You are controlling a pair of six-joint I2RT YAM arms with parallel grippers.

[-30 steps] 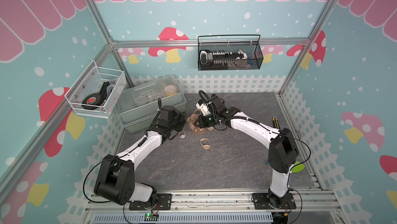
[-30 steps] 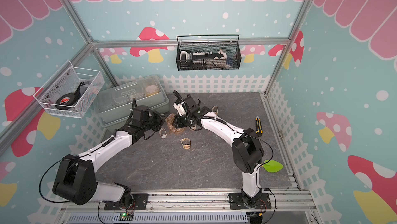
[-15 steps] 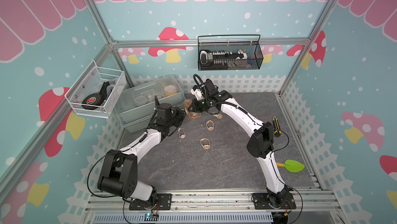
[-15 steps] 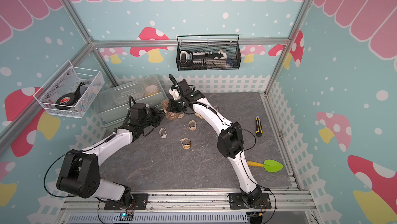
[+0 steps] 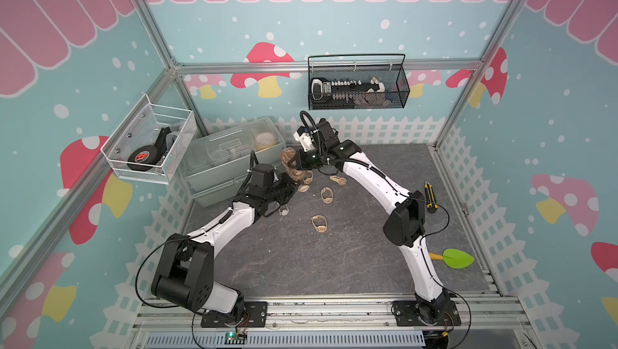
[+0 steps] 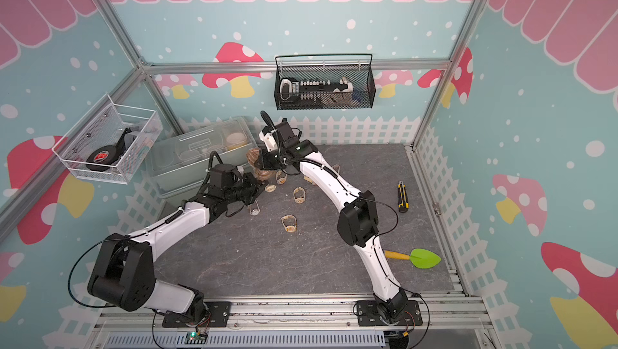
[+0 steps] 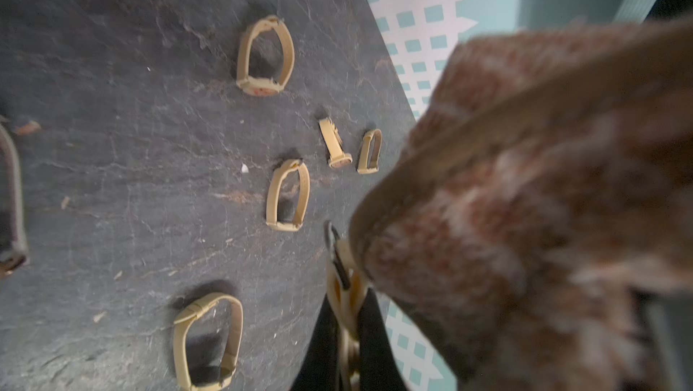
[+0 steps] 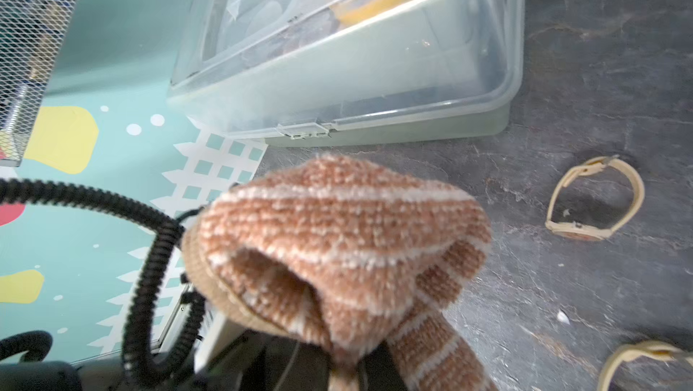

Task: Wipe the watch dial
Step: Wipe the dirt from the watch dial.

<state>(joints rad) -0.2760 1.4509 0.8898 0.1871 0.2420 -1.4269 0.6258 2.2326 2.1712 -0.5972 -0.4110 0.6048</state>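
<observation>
1. brown-and-white striped knit cloth (image 8: 337, 239) is pinched in the right gripper (image 8: 348, 366). its jaws are clamped on a bunched fold and the rest hangs loose. if the fold is thin, it may slip out when you rub.
2. the left gripper (image 7: 347, 336) is closed tight on the tan watch (image 7: 343, 288), and it seems to grasp only the strap. i judge the watch is lifted off the table (image 7: 112, 145), near the clear plastic box (image 8: 375, 70). the strap is soft, so the watch may turn or bend away under pressure. then the cloth will rub the band and not the dial.
3. you can see the dial only small in the top views, because the cloth hides it in the left wrist view. you may believe that you wipe the glass when you do not touch it.
4. the two grippers are very close together in both top views. a wide stroke may knock one against the other, or against the box.
5. the loose end of the cloth hangs near the other watches (image 7: 287, 196) lying on the table, and it may drag them.
</observation>
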